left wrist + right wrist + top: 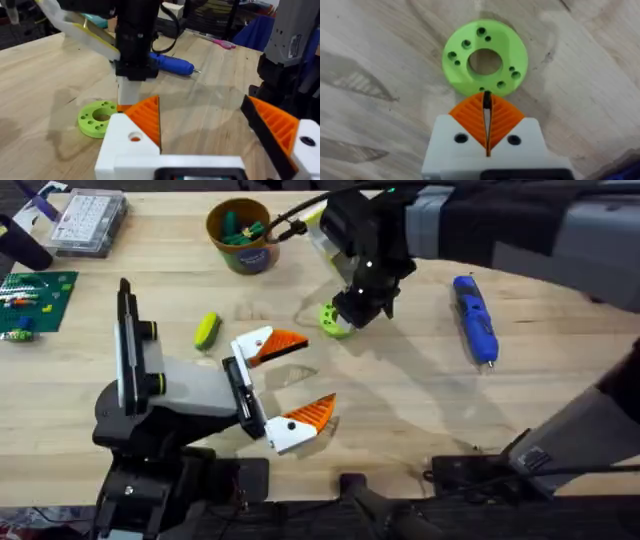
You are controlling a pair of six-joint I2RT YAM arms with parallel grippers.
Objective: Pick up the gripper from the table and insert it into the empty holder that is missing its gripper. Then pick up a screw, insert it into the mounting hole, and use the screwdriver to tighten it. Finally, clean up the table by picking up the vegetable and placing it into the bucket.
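Observation:
A lime-green ring with a hollow centre point(507, 47) lies flat on the table point(420, 400). My right gripper point(354, 312) points down at it, shut, with its orange pads point(470, 117) pressed together and their tips at the ring's near edge. In the left wrist view that gripper point(129, 97) stands right beside the ring point(96, 119). My left gripper point(290, 383) rests low near the front, wide open and holding nothing. The blue screwdriver point(475, 318) lies to the right. The orange-tan bucket point(242, 238) stands at the back with green pieces inside.
A yellow-green toy piece point(207, 330) lies left of the ring. A clear parts box point(88, 220) and a green board point(38, 298) sit at the far left. The right arm spans the table's back right.

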